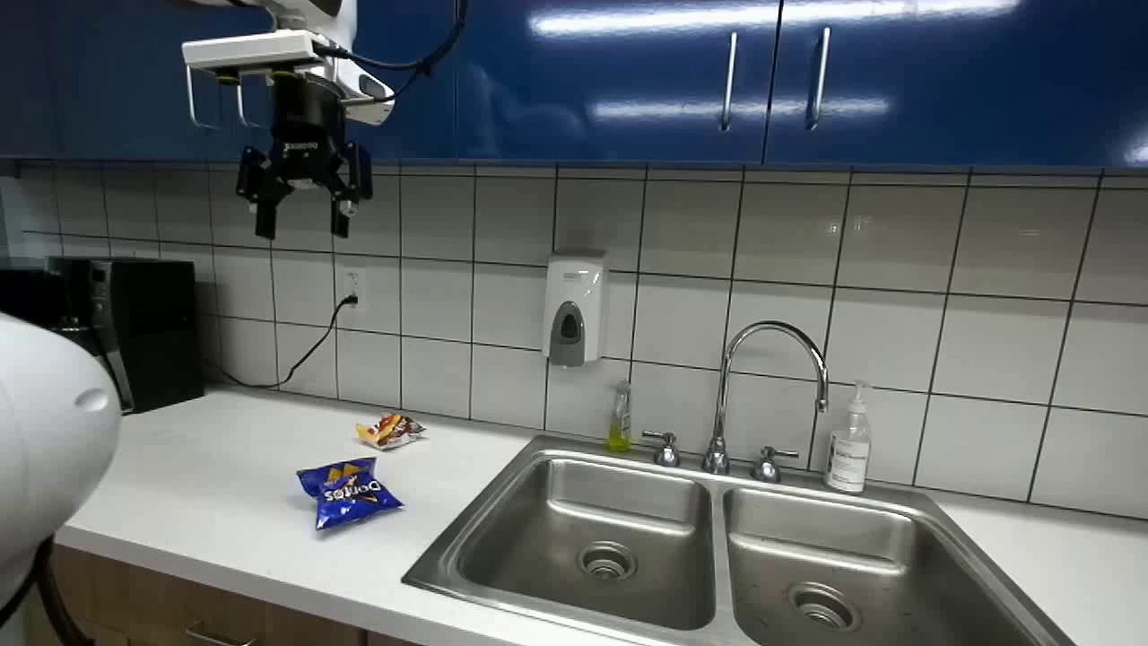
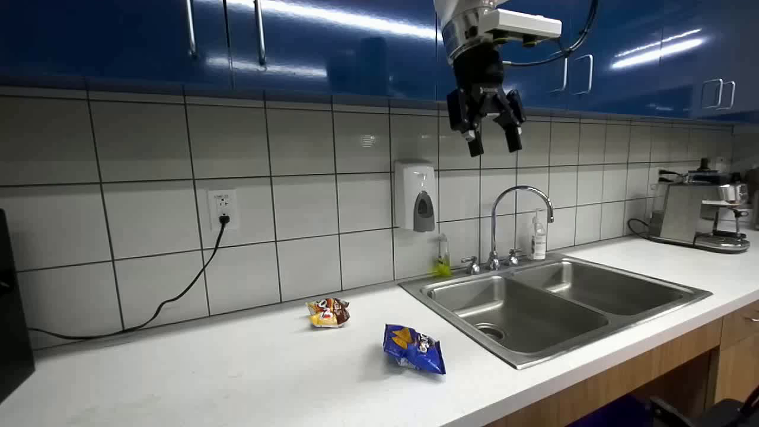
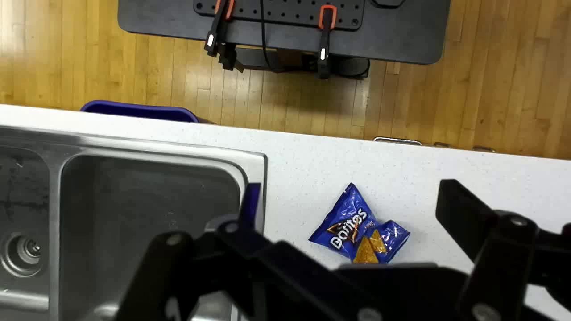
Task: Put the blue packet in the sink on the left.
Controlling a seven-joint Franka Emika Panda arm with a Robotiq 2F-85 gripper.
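Observation:
The blue packet lies on the white counter beside the sink in both exterior views [image 1: 345, 495] [image 2: 415, 350]. In the wrist view the blue packet [image 3: 345, 227] shows between my fingers, its lower edge hidden by the gripper body. My gripper is open and empty, high above the counter at cabinet height in both exterior views [image 1: 303, 224] [image 2: 495, 145]; it also shows in the wrist view [image 3: 348, 191]. The left basin of the steel double sink [image 1: 529, 574] is the one nearer the packet, also in an exterior view [image 2: 542, 332] and the wrist view [image 3: 151, 214].
A small red and yellow packet [image 1: 391, 432] lies behind the blue one near the tiled wall. A tall faucet [image 1: 725, 386], a green bottle [image 1: 620, 420] and a clear pump bottle [image 1: 848, 453] stand behind the sink. Blue cabinets [image 1: 610, 81] hang overhead. A black appliance [image 1: 143, 332] stands on the counter.

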